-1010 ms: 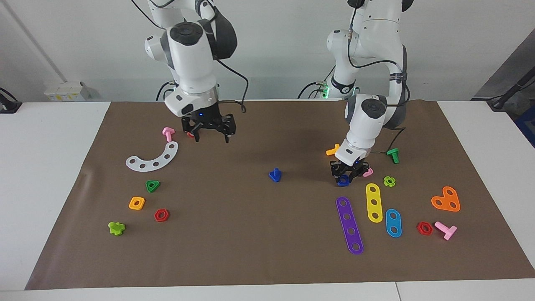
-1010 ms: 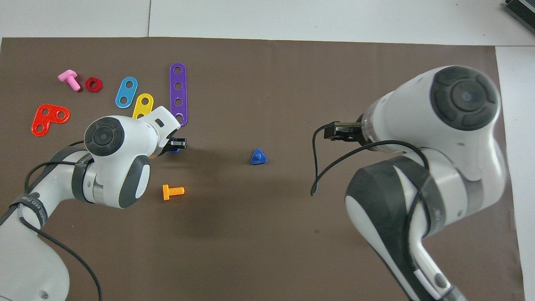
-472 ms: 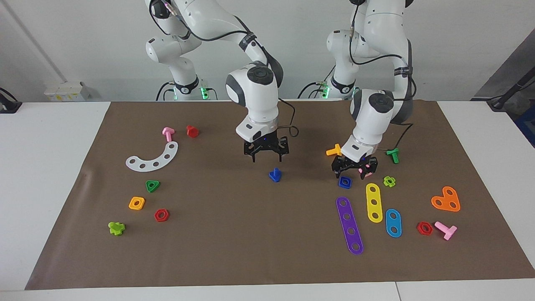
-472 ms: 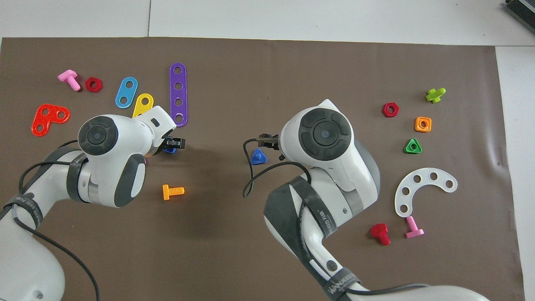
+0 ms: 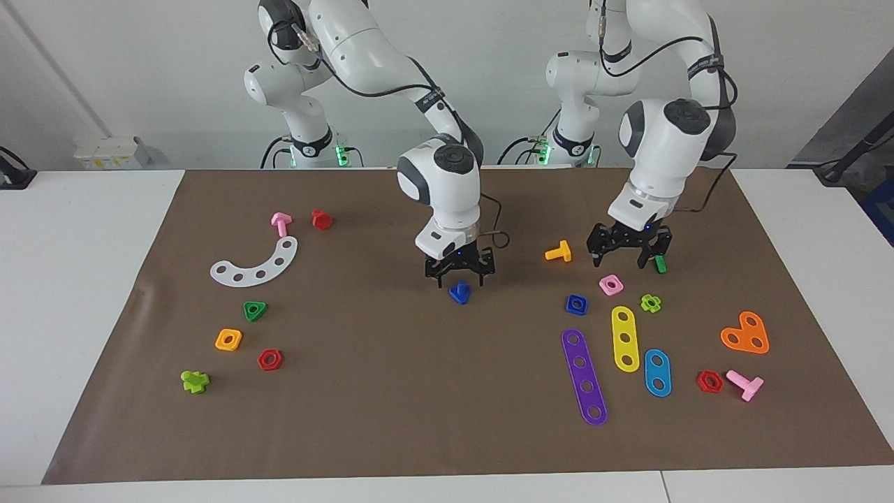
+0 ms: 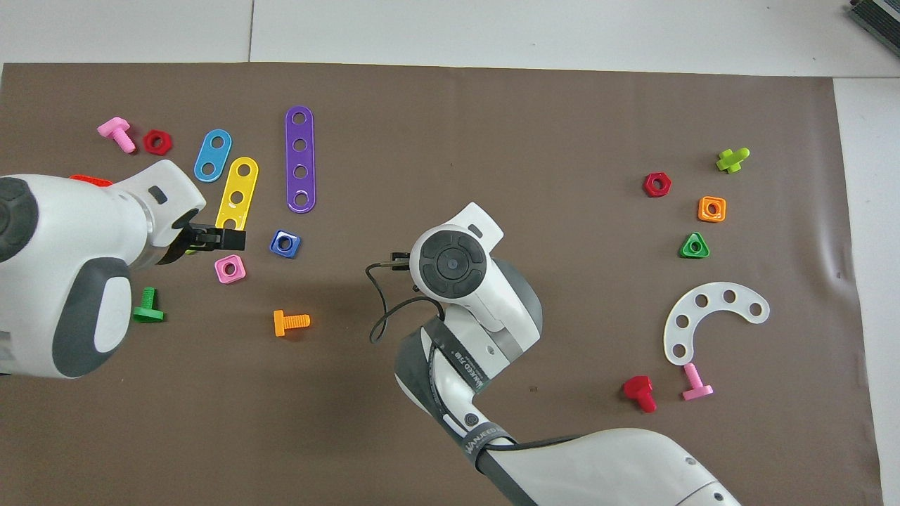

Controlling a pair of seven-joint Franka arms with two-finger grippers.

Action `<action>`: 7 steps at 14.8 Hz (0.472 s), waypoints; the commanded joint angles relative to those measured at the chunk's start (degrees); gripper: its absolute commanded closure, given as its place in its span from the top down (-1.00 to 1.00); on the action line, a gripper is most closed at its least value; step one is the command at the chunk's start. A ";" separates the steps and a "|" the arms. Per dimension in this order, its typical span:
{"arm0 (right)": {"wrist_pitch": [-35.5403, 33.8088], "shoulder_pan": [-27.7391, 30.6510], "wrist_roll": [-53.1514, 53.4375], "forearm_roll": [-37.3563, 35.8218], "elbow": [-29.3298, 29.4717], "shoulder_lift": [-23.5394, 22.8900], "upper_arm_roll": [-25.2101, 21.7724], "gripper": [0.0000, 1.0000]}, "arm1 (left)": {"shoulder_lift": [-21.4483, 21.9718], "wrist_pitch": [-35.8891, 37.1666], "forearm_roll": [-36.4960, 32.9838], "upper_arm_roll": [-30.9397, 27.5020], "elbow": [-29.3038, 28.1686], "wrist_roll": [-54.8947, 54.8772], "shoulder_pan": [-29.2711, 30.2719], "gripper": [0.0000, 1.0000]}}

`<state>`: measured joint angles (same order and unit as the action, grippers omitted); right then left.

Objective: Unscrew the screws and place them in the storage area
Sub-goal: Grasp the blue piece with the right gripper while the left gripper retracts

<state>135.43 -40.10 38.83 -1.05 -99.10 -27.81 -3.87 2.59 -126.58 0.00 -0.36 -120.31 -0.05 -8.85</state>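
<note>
The dark-blue bolt (image 5: 459, 292) stands on its flat head mid-mat. My right gripper (image 5: 459, 276) is open just above it, a finger on each side of the shaft. In the overhead view the right wrist (image 6: 450, 263) hides the bolt. My left gripper (image 5: 628, 257) is open, empty and raised over the mat between the pink square nut (image 5: 611, 284) and the green bolt (image 5: 659, 263); it also shows in the overhead view (image 6: 219, 239). The storage area, toward the left arm's end, holds the blue square nut (image 5: 576, 304), purple strip (image 5: 584, 376), yellow strip (image 5: 625, 338) and other loose parts.
An orange bolt (image 5: 558, 251) lies nearer to the robots than the blue square nut. Toward the right arm's end lie a white curved strip (image 5: 255, 262), a red bolt (image 5: 320, 219), a pink bolt (image 5: 281, 223) and several nuts (image 5: 228, 339).
My right arm has swung from near the red bolt to over the dark-blue bolt and come down. My left gripper has let go of the blue square nut and risen toward the robots.
</note>
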 commanded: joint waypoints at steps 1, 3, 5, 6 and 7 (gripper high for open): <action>2.02 -0.24 -0.77 -0.27 0.31 -1.45 -0.35 0.77 | 4.78 5.81 -0.97 0.45 0.68 -7.75 5.93 1.00; 1.32 -0.33 -0.86 -0.26 0.23 -1.45 -0.35 0.56 | 4.01 13.42 -0.97 0.45 7.86 -9.88 8.05 1.00; 1.32 -0.33 -0.86 -0.27 0.14 -1.45 -0.35 0.24 | 1.55 21.08 -0.97 0.45 17.08 -10.50 8.50 1.00; 1.32 -0.24 -0.86 -0.27 0.22 -1.45 -0.35 0.15 | 0.41 24.07 -0.88 0.45 21.39 -10.50 8.50 1.00; 1.32 -0.24 -0.86 -0.27 0.22 -1.45 -0.35 0.12 | -0.65 26.71 -0.88 0.45 25.18 -10.50 8.50 1.00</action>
<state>136.10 -40.18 38.74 -1.10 -99.09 -29.04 -3.88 6.46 -106.42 -0.02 -0.51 -105.09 -10.14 -0.61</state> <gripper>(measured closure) 0.419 0.000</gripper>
